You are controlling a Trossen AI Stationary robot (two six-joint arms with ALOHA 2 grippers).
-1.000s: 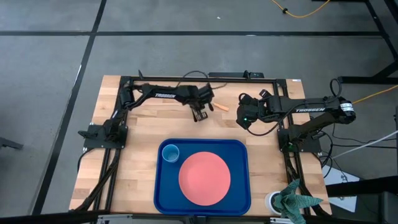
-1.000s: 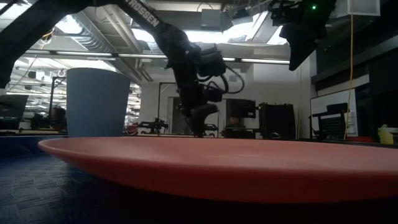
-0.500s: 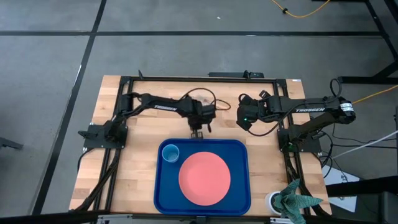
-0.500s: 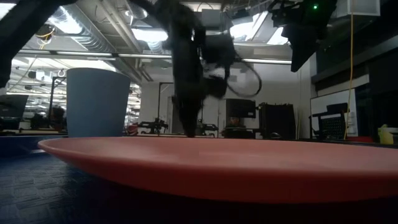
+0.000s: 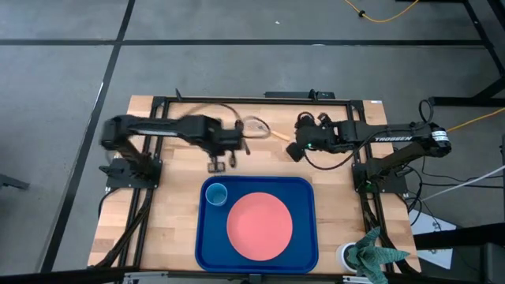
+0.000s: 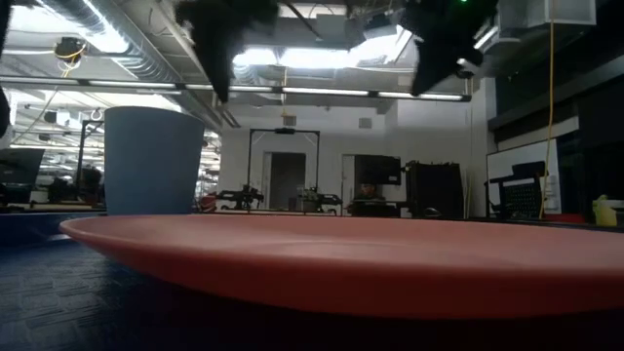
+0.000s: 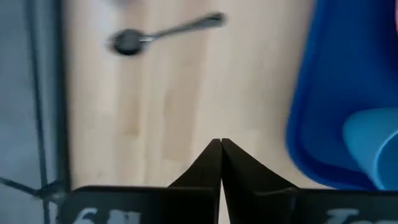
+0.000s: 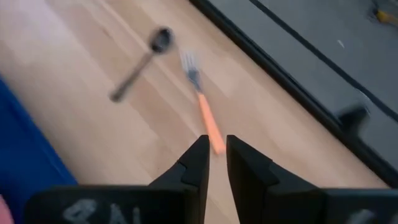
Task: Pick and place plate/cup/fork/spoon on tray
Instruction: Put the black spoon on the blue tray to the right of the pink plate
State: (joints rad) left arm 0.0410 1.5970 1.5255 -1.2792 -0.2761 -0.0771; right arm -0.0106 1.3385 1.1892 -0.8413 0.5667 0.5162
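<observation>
Dark-blue tray (image 5: 304, 197): on the wooden table (image 5: 158, 221), at its near middle; rounded corners, raised rim; its corner also shows in the left wrist view
Plate (image 5: 259, 225): salmon-pink, flat inside the tray, filling its middle and right part; in the low view it spreads across the foreground
Cup (image 5: 216, 194): light blue, upright in the tray's far-left corner, just beside the plate, not touching it as far as the high view shows
Fork (image 8: 202, 102): on bare wood beyond the tray, silver tines, tan-orange handle; lies near the spoon, apart from it
Spoon (image 8: 140, 62): dark, on bare wood beside the fork; both outside the tray
Left gripper (image 5: 218, 164): above the table just beyond the tray's far-left corner; fingers pressed together, nothing between them
Right gripper (image 5: 293, 149): above the far part of the table, over the fork's handle end; fingers parted by a narrow gap, holding nothing
Bottom-right corner: white round container with green plant (image 5: 371, 252)
</observation>
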